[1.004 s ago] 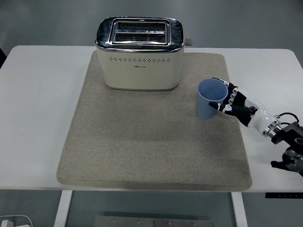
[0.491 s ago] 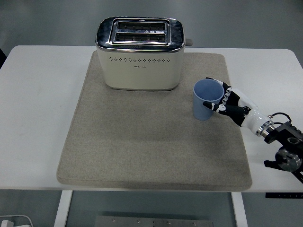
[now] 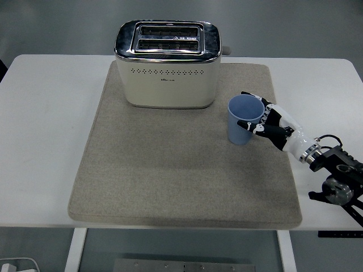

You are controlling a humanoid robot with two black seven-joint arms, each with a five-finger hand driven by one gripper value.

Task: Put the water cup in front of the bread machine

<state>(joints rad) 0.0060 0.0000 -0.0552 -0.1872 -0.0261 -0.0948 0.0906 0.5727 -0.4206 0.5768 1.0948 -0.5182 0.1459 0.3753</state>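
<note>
- Blue water cup (image 3: 244, 119) stands upright on your beige mat (image 3: 170, 170), right of the cream bread machine (image 3: 168, 63).
- Your right robot hand (image 3: 271, 125) curls around the cup's side, gripping it on the beige mat.

The water cup (image 3: 245, 119) is a plain light blue, and the right hand (image 3: 274, 126) at its side is black and white, with fingers (image 3: 250, 124) in the same two tones. The bread machine (image 3: 168, 63) is cream with a shiny chrome top and a row of small dark dots across its face. It stands on a speckled grey-beige mat (image 3: 170, 170) over the white surface (image 3: 45, 141).
</note>
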